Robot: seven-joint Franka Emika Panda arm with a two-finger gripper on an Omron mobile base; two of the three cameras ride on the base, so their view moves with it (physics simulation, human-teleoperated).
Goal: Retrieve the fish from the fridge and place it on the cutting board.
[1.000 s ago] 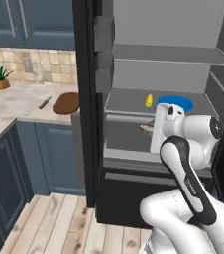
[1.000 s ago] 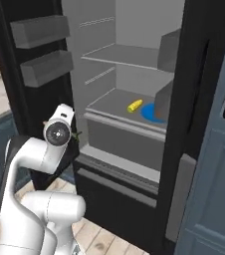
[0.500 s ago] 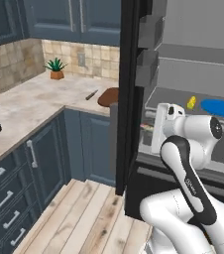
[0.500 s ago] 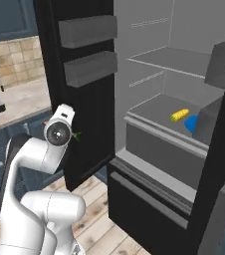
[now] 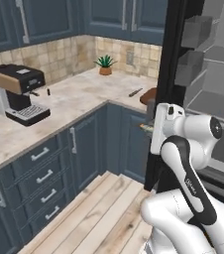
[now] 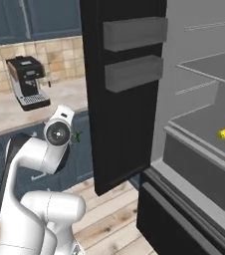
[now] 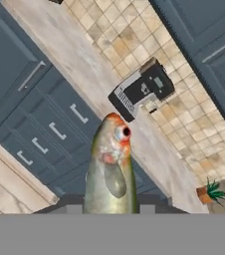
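I have the fish [image 7: 110, 172] pinched in my pincer [image 5: 150, 119], nose pointing out along it; the cutting board [image 5: 150, 95] lies just beyond on the desk [image 5: 79, 99], probably slightly right.

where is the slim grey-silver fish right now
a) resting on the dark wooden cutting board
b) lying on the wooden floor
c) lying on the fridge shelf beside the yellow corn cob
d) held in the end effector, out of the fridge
d: the hand view shows the slim grey-silver fish rising from the end effector with the blue-grey cabinets and stone counter behind it, not fridge shelves.
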